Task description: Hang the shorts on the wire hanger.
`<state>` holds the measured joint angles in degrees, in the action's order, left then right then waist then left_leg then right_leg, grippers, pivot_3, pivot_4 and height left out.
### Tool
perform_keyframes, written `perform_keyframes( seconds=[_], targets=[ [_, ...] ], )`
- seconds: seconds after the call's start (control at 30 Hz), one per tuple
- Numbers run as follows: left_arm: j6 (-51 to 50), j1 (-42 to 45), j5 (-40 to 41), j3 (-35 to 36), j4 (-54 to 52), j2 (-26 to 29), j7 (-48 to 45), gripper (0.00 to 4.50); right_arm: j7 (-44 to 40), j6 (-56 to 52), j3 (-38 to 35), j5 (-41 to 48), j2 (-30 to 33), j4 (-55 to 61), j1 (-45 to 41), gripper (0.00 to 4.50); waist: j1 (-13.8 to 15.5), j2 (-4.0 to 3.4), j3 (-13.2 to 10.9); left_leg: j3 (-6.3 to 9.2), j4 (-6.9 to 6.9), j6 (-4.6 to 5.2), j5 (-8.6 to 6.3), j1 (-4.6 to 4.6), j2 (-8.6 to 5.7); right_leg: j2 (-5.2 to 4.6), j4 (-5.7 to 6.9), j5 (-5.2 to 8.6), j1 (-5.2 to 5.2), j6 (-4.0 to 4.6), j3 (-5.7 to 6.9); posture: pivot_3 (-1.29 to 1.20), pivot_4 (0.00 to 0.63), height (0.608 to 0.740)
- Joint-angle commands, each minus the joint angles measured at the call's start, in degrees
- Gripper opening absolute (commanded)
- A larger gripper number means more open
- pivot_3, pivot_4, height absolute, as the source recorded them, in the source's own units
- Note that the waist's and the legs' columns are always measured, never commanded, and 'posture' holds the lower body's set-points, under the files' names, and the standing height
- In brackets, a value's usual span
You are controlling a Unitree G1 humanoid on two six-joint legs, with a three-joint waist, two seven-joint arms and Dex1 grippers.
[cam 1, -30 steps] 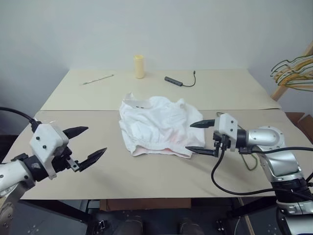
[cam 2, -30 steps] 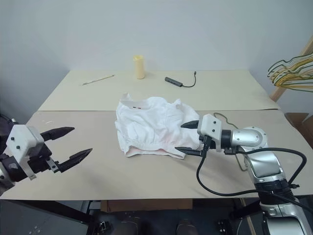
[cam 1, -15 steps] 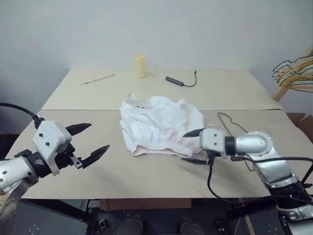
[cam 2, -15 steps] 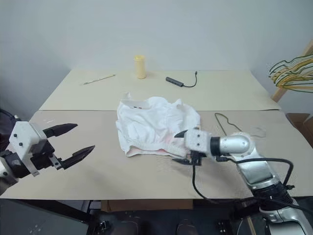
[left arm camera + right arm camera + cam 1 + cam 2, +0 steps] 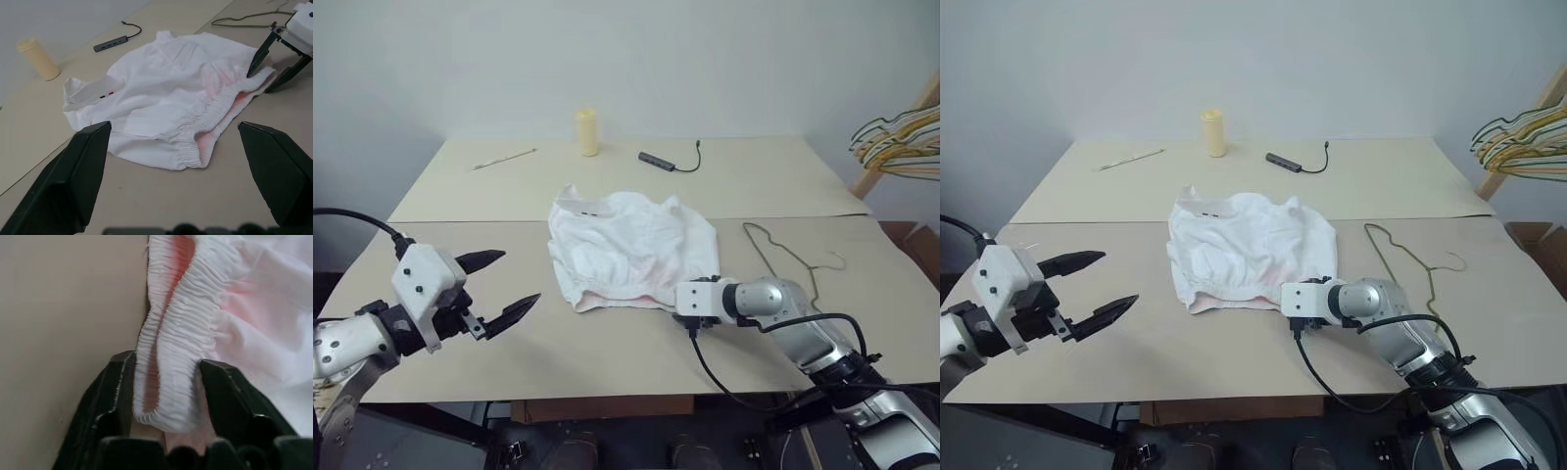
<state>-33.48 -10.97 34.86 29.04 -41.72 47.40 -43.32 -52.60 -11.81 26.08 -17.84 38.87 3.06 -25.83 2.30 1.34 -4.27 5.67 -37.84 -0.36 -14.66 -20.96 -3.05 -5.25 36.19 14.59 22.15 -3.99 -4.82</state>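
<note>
Head views: R gripper has dropped from above the table to the near right corner of the shorts, and its fingers, wide apart 1 s ago, have narrowed around the waistband end. L gripper hovers over the near-left table, its 2 fingers wide apart, holding nothing, well apart from the shorts; no real move since 1 s ago. Shorts lie crumpled mid-table, waistband toward the robot; hanger lies flat just right of them, apart from both grippers, untouched. L wrist view: shorts spread ahead, R gripper at the waistband's far end with 1 finger on the elastic, 1 beside it on the table. R wrist view: 2 fingers bracket the folded waistband, touching both sides; whether fully clamped, can't tell. Judgement: grasp step is nearly done; lifting the shorts and threading the hanger are all to come.
</note>
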Motion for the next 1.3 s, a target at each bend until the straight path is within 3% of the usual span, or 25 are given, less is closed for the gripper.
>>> perform_keyframes(
  seconds=[0.03, 0.13, 0.4, 0.57, 0.67, 0.8, 0.97, 1.03, 1.17, 1.3],
  targets=[
    [0.9, 1.0, 0.2, 0.1, -0.2, 0.2, 0.2, 4.50, 0.6, 2.4, -2.0, -0.6, 1.2, -0.2, -0.6, 1.08, 0.0, -0.02, 0.0, 0.01, 0.00, 0.00, 0.00, 0.00, 0.00, 0.00, 0.00, 0.00, 0.00, 0.00, 0.01, 0.12, 0.073, 0.740],
    [1.2, 1.3, 0.1, -0.3, 0.1, 0.2, 0.1, 4.50, 0.5, 5.8, -3.0, -0.1, 2.6, -1.5, -1.1, 0.03, 0.0, -0.02, 0.0, 0.01, 0.00, 0.00, 0.00, 0.00, 0.00, 0.00, 0.00, 0.00, 0.00, 0.00, 0.01, 0.11, 0.058, 0.740],
    [2.3, 3.7, -0.5, -2.9, 1.9, 0.3, -0.3, 4.50, -8.7, 31.8, -8.2, 8.3, 13.4, -16.3, -7.6, 0.03, -0.3, -0.06, -0.1, -0.03, 0.00, 0.00, 0.00, -0.03, -0.01, -0.01, -0.06, 0.00, 0.00, 0.00, 0.01, 0.08, 0.046, 0.740],
    [3.1, 5.8, -1.2, -5.2, 3.5, 0.1, -0.8, 4.50, -2.0, 47.9, -4.4, -3.6, 17.3, -38.1, -17.9, 0.03, -1.5, -0.06, -0.1, -0.05, 0.01, 0.00, 0.00, -0.02, 0.01, -0.01, -0.06, 0.00, -0.01, 0.01, 0.02, 0.05, 0.044, 0.740],
    [3.5, 6.5, -1.2, -5.9, 4.1, 0.1, -0.9, 4.50, 1.9, 53.2, -2.4, -9.0, 17.0, -45.6, -21.7, 0.75, -2.0, -0.06, -0.1, -0.07, 0.01, -0.01, 0.01, -0.03, 0.01, -0.01, -0.06, 0.01, 0.01, 0.03, 0.01, 0.05, 0.044, 0.740],
    [3.5, 7.0, -1.2, -6.4, 4.2, 0.2, -0.9, 4.50, 3.1, 53.6, -2.0, -12.3, 17.9, -45.8, -21.8, 2.14, -3.2, -0.07, -0.1, -0.07, 0.05, -0.01, 0.01, -0.12, 0.01, -0.03, -0.08, 0.02, 0.10, 0.04, -0.03, 0.05, 0.046, 0.740],
    [3.3, 6.7, -0.9, -6.1, 3.9, 0.2, -0.9, 4.50, -3.4, 45.6, -7.0, -4.6, 19.9, -34.3, -15.1, 3.92, -3.2, -0.09, -0.1, 0.00, 0.05, 0.00, 0.00, -0.11, 0.02, -0.02, -0.06, 0.02, 0.09, 0.04, -0.08, 0.05, 0.051, 0.740],
    [3.2, 6.3, -0.8, -5.7, 3.7, 0.3, -0.9, 4.50, -9.4, 31.0, -12.0, 7.6, 20.4, -16.9, -6.9, 4.47, -3.0, -0.12, -0.1, 0.09, 0.05, 0.01, 0.00, -0.12, 0.03, -0.02, -0.05, 0.02, 0.09, 0.03, -0.08, 0.05, 0.055, 0.740],
    [3.2, 6.1, -0.7, -5.5, 3.8, 0.4, -0.9, 4.50, -9.6, 0.5, -16.9, 14.0, 17.0, 10.7, 2.4, 4.47, -3.1, -0.19, -0.1, 0.37, 0.05, 0.06, -0.03, -0.12, 0.12, 0.02, 0.02, 0.04, 0.11, 0.02, -0.11, 0.04, 0.055, 0.740],
    [3.4, 7.4, -0.7, -6.4, 4.8, 0.7, -1.4, 4.50, -6.6, -21.7, -9.8, 7.5, 11.2, 29.1, 4.6, 4.47, -2.6, -0.20, -0.1, 0.36, 0.00, 0.05, -0.03, -0.04, 0.09, 0.03, 0.08, 0.03, 0.05, 0.01, -0.09, 0.04, 0.054, 0.740]
  ],
)
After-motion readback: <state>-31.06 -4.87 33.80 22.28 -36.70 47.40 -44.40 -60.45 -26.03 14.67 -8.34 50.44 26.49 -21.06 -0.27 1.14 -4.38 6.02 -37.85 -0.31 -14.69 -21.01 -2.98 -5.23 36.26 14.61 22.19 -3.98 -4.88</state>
